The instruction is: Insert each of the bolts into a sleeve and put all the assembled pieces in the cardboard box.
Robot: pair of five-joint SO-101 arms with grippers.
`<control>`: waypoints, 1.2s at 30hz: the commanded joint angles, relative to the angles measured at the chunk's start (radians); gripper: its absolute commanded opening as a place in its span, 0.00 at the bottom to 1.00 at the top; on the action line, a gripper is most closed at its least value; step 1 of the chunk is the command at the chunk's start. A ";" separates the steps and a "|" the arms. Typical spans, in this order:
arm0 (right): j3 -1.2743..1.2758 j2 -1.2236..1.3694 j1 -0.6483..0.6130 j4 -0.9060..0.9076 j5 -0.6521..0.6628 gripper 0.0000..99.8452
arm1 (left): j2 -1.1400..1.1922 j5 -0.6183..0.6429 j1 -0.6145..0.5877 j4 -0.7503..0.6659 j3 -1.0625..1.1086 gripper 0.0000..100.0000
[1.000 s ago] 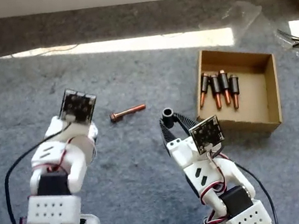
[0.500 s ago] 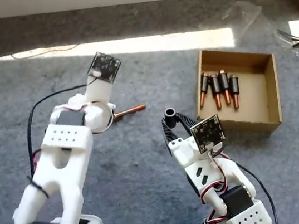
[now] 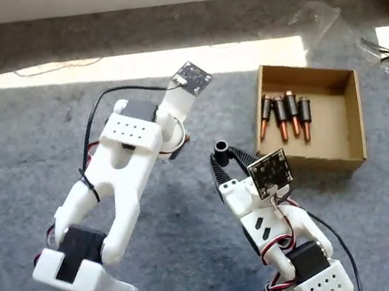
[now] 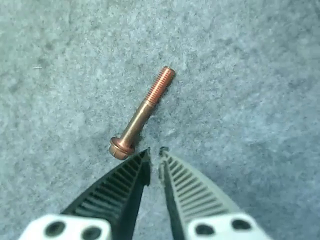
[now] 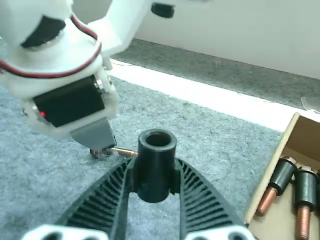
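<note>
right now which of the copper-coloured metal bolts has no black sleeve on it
The bare copper-coloured bolt lying on the grey carpet just ahead of the left gripper; the four bolts in the open cardboard box each wear a black sleeve.

Bare carpet [image 4: 250, 75] around bolt [image 4: 142, 112] (sleeve [image 5: 157, 165] nearby)

A copper bolt [image 4: 142, 112] lies flat on the grey, fuzzy carpet [image 4: 260, 75]. Its head sits just ahead of the gripper [image 4: 154, 151], and its threaded end points away. The jaws are nearly together, holding nothing.
</note>
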 commanded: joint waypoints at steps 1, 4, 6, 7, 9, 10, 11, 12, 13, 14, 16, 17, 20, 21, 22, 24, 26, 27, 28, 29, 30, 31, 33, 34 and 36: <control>0.159 -0.004 0.008 0.005 -0.003 0.00 | 0.042 -0.049 0.013 0.034 -0.087 0.19; 0.159 -0.004 0.010 0.005 -0.003 0.00 | 0.070 -0.049 0.015 0.026 -0.097 0.20; 0.159 -0.004 0.012 0.005 -0.003 0.00 | 0.070 -0.052 0.013 0.026 -0.097 0.20; 0.159 -0.004 0.012 0.005 -0.003 0.00 | 0.070 -0.054 0.012 0.025 -0.097 0.20; 0.159 -0.004 0.012 0.005 -0.003 0.00 | 0.077 -0.054 -0.005 0.014 -0.097 0.20; 0.159 -0.004 0.010 0.005 -0.003 0.00 | 0.079 -0.054 -0.015 -0.008 -0.096 0.20; 0.159 -0.004 0.010 0.005 -0.003 0.00 | 0.079 -0.054 -0.031 -0.031 -0.090 0.20; 0.159 -0.004 0.010 0.005 -0.003 0.00 | 0.081 -0.054 -0.051 -0.048 -0.085 0.20; 0.159 -0.004 0.010 0.005 -0.003 0.00 | 0.081 -0.054 -0.068 -0.066 -0.077 0.20; 0.159 -0.004 0.010 0.005 -0.003 0.00 | 0.081 -0.054 -0.079 -0.084 -0.067 0.20; 0.159 -0.004 0.010 0.004 -0.003 0.00 | 0.081 -0.054 -0.087 -0.121 -0.051 0.20; 0.159 -0.004 0.010 0.004 -0.003 0.00 | 0.081 -0.054 -0.088 -0.144 -0.039 0.20; 0.159 -0.004 0.010 0.004 -0.003 0.00 | 0.081 -0.055 -0.088 -0.221 0.010 0.20; 0.159 -0.004 0.010 0.004 -0.003 0.00 | 0.081 -0.055 -0.090 -0.241 0.025 0.20; 0.159 -0.004 0.010 0.004 -0.003 0.00 | 0.081 -0.055 -0.094 -0.256 0.039 0.20; 0.159 -0.004 0.010 0.004 -0.003 0.00 | 0.081 -0.055 -0.105 -0.278 0.050 0.20; 0.159 -0.004 0.013 0.004 -0.003 0.00 | 0.081 -0.055 -0.117 -0.287 0.054 0.20; 0.159 -0.004 0.013 0.004 -0.003 0.00 | 0.081 -0.055 -0.124 -0.287 0.054 0.20; 0.159 -0.004 0.013 0.004 -0.003 0.00 | 0.081 -0.055 -0.128 -0.287 0.054 0.20; 0.159 -0.004 0.015 0.004 -0.003 0.00 | 0.081 -0.055 -0.131 -0.284 0.056 0.20; 0.159 -0.004 0.015 0.004 -0.003 0.00 | 0.081 -0.054 -0.133 -0.282 0.056 0.20; 0.159 -0.004 0.015 0.004 -0.003 0.00 | 0.081 -0.054 -0.133 -0.282 0.056 0.20; 0.159 -0.004 0.015 0.002 -0.003 0.00 | 0.081 -0.054 -0.130 -0.282 0.056 0.20; 0.159 -0.004 0.015 0.002 -0.003 0.00 | 0.081 -0.054 -0.127 -0.282 0.056 0.20; 0.159 -0.004 0.015 0.002 -0.003 0.00 | 0.081 -0.054 -0.124 -0.282 0.056 0.20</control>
